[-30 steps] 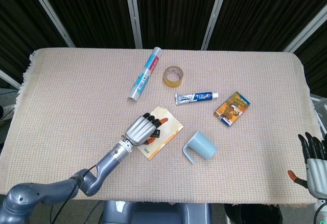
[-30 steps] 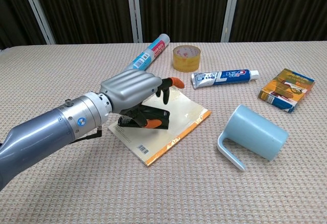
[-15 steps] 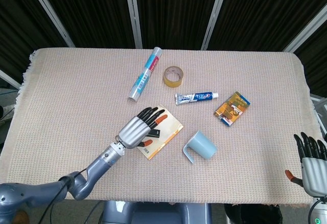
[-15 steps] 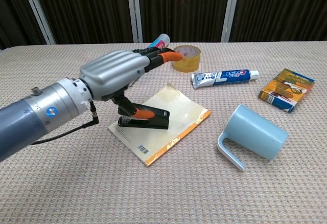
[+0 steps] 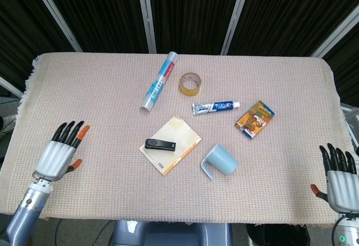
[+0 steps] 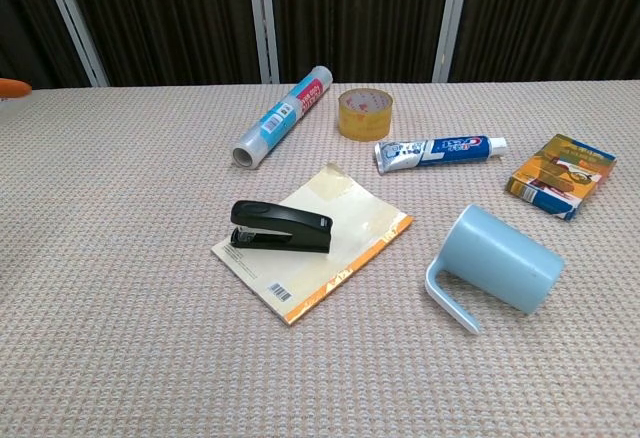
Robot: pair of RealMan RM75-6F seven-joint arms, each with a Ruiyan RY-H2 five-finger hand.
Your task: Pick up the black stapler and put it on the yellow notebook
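The black stapler (image 5: 160, 144) (image 6: 280, 226) lies flat on the yellow notebook (image 5: 180, 149) (image 6: 340, 243) near the table's middle front, free of any hand. My left hand (image 5: 60, 152) hovers at the table's front left edge, fingers spread and holding nothing; in the chest view only an orange fingertip (image 6: 12, 87) shows at the left border. At the front right corner my right hand (image 5: 337, 177) is over the table with its fingers apart and nothing in them.
A light blue mug (image 5: 220, 160) (image 6: 495, 265) lies on its side right of the notebook. Behind are a toothpaste tube (image 5: 215, 107), a tape roll (image 5: 190, 83), a film roll (image 5: 159, 89) and an orange box (image 5: 255, 118).
My left hand has let go of the stapler and pulled back from the notebook to the front left edge. The stapler stays on the notebook. The right hand barely shifted.
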